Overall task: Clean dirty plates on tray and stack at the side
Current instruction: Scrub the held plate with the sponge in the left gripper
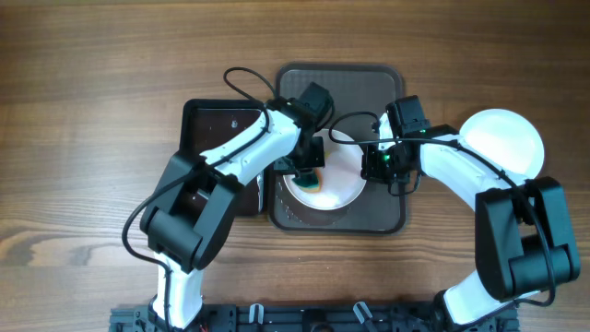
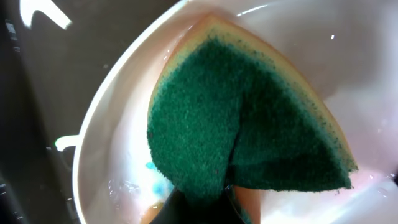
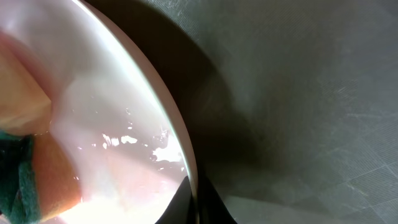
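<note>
left gripper [image 1: 307, 171] pinched the folded sponge [image 2: 242, 124] on the plate [image 1: 346, 187]; right gripper [image 3: 196, 202] clamped its rim. the scrub needed firm passes over the blue smear [image 2: 158, 183].

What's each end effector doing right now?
Left end effector: closed, holding the sponge against the plate.
Right end effector: closed on the plate's rim.

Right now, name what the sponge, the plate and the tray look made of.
The sponge: soft foam, orange-tan, with a coarse green scouring face, folded where pinched. The plate: glossy white, ceramic or melamine, unclear; sharp highlights. The tray: dark, matte, probably plastic; fine scratches show.
</note>
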